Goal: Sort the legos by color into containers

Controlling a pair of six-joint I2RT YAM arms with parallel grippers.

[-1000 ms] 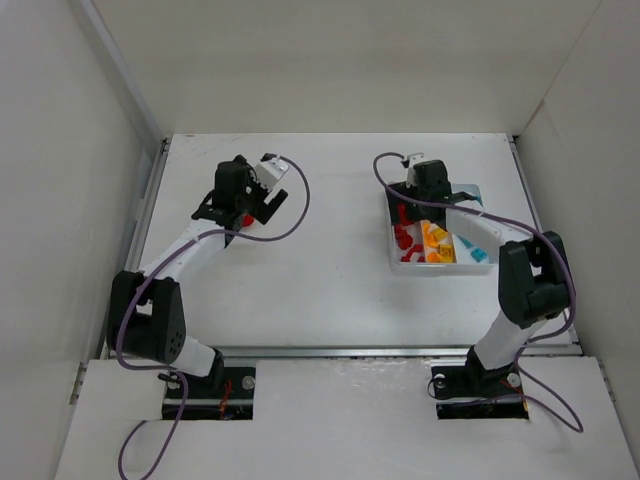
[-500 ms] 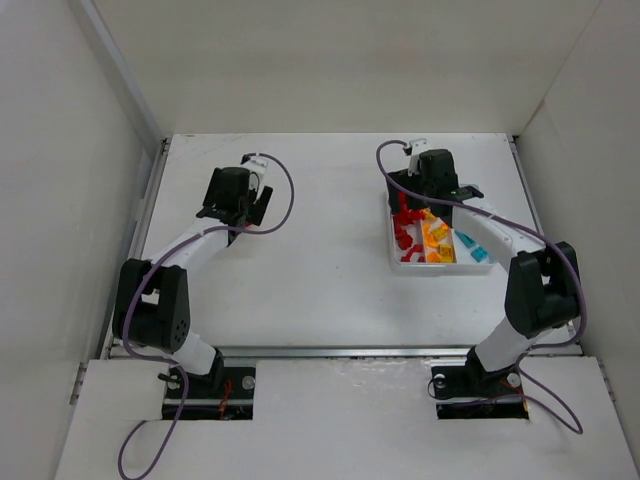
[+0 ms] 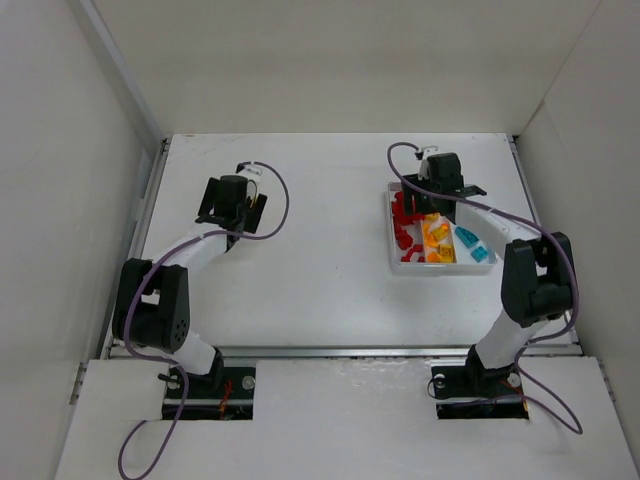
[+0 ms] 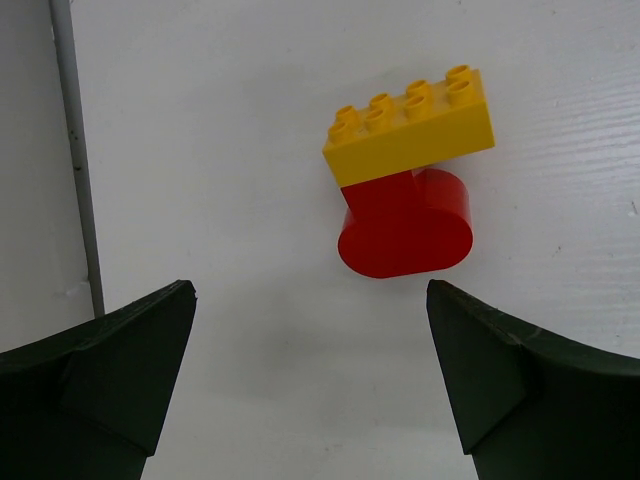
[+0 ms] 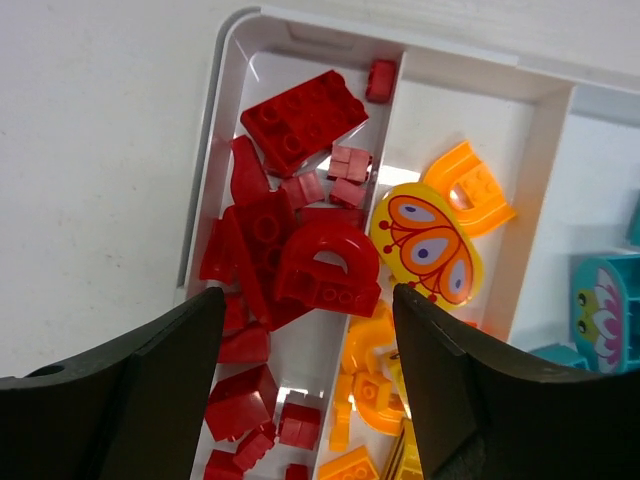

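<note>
A yellow brick (image 4: 412,130) joined to a rounded red piece (image 4: 405,225) lies on the white table, just ahead of my left gripper (image 4: 308,292), which is open and empty. In the top view the left gripper (image 3: 232,208) hides this pair. The white tray (image 5: 300,25) holds red legos (image 5: 325,265) in its left compartment, orange and yellow ones (image 5: 425,245) in the middle and cyan ones (image 5: 605,310) on the right. My right gripper (image 5: 308,300) is open and empty above the red and orange compartments. In the top view it (image 3: 440,192) hovers over the tray's (image 3: 393,264) far end.
A grey rail (image 4: 75,150) runs along the table's left edge beside the left gripper. White walls enclose the table on the left, back and right (image 3: 580,120). Purple cables loop off both wrists (image 3: 275,200).
My left gripper has shifted slightly left and turned, now covering the red piece seen earlier. My right gripper has moved right along the tray's far end.
</note>
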